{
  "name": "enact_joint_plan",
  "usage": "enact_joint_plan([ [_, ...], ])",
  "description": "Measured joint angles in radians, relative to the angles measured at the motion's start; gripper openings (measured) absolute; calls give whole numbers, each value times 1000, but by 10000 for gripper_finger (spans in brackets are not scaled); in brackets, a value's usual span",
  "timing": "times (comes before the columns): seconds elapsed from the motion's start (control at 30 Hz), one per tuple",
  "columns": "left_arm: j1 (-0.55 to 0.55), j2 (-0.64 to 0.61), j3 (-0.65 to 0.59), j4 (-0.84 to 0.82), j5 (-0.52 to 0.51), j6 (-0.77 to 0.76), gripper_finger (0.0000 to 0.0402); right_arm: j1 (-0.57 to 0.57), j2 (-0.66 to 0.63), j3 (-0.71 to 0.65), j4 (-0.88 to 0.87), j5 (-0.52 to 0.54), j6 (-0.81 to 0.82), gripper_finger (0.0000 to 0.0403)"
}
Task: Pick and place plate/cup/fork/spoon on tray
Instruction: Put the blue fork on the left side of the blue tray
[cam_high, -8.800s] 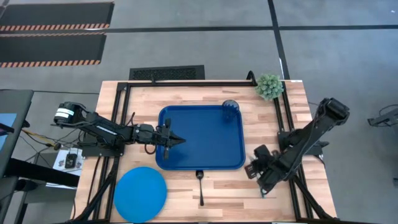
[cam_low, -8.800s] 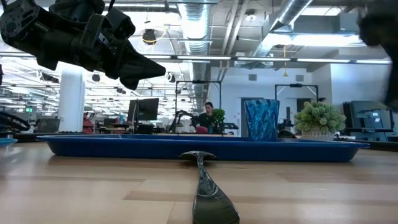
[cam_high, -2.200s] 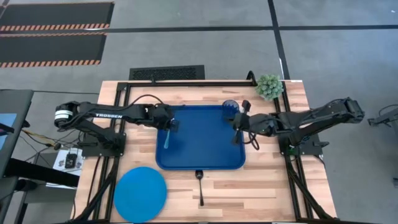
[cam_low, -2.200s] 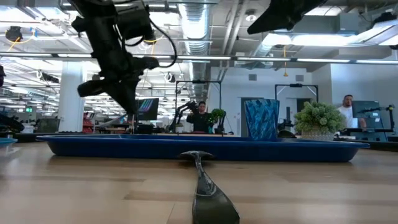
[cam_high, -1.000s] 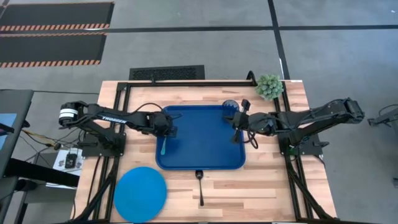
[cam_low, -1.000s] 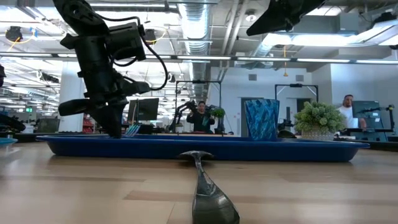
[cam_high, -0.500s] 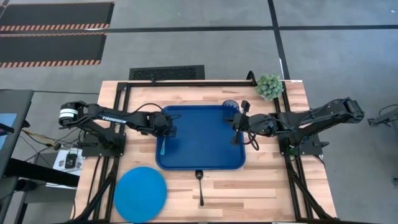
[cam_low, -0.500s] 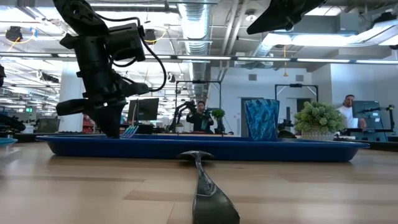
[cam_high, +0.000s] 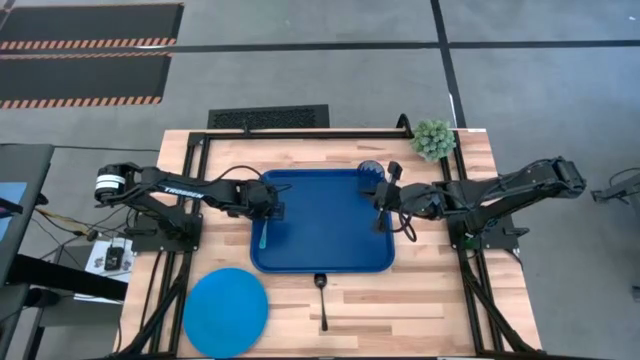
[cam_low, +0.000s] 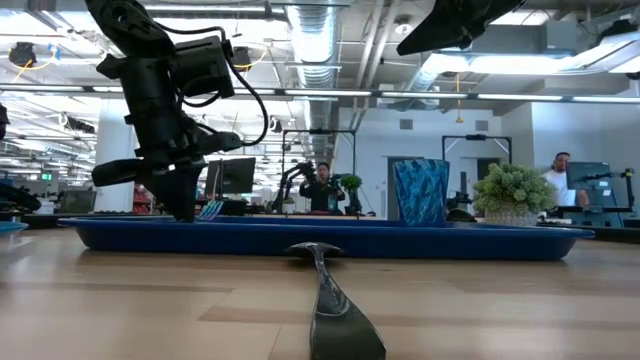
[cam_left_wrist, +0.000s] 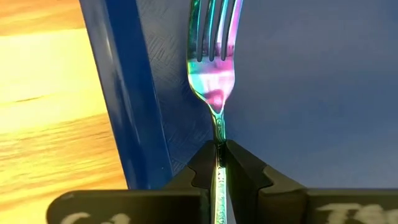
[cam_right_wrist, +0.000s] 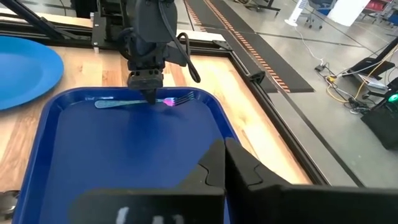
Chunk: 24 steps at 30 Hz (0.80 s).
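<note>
The dark-blue tray (cam_high: 330, 225) lies mid-table. The teal fork (cam_high: 260, 236) is held just over the tray floor beside the left rim (cam_left_wrist: 118, 93), tines toward the far side. My left gripper (cam_high: 263, 211) points down at it, shut on it. The cup (cam_high: 371, 177) stands in the tray's far right corner. The round plate (cam_high: 226, 312) rests on the table at the near left. The dark spoon (cam_high: 322, 300) lies on the wood just before the tray's near rim. My right gripper (cam_high: 385, 196) hovers shut over the tray's right side near the cup, holding nothing. My left gripper pinches the fork's handle just behind the neck (cam_left_wrist: 219, 140) between its two fingers (cam_left_wrist: 245, 168). The fingers come steeply from above and lie across the fork. The fork is held just over the tray floor, its long handle end (cam_right_wrist: 112, 103) reaching toward the near side.
A small potted plant (cam_high: 433, 138) stands at the table's far right corner. Black frame rails (cam_high: 300, 133) run along the far edge and both sides. Bare wood lies between plate and spoon. People stand in the room behind (cam_low: 322, 188).
</note>
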Motion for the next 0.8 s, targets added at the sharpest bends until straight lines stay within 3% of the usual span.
enact_joint_plan([
  [0.6, 0, 20, 0, 2, 1, -46, 42, 5, 0, -1, -2, -1, 1, 10],
  [0.8, 7, 20, 6, -3, -18, 46, 48, 5, 0, -1, -1, -1, 3, 10],
])
